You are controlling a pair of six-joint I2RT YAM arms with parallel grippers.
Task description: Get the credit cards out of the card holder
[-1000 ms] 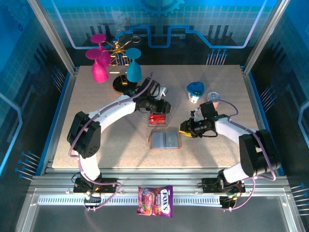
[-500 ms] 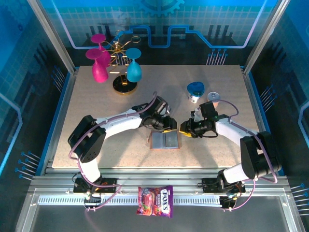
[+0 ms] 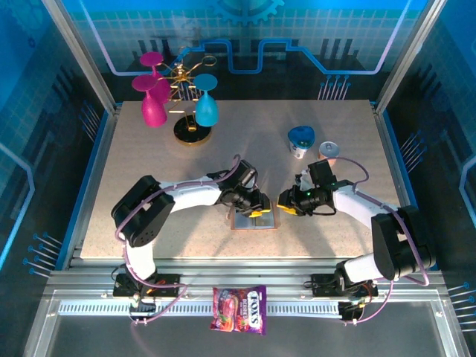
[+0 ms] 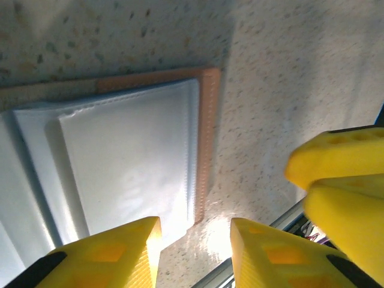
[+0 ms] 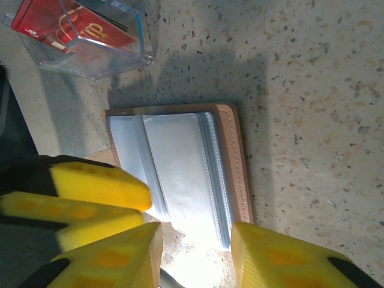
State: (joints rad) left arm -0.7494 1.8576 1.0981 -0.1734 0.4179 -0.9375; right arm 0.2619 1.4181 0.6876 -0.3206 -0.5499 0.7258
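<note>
Jaws left and right parted, empty, flanking open card holder (image 5: 180,168); red credit cards (image 5: 78,27) in clear tray (image 5: 143,45) beside

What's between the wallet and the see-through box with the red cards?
Only bare speckled table, in the right wrist view: the wallet and the see-through box holding red cards lie apart.

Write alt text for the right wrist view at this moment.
An open card holder lies flat on the speckled table, grey-blue pockets facing up, with the open right gripper poised over one end of it. A clear box beside it holds a red card.
</note>
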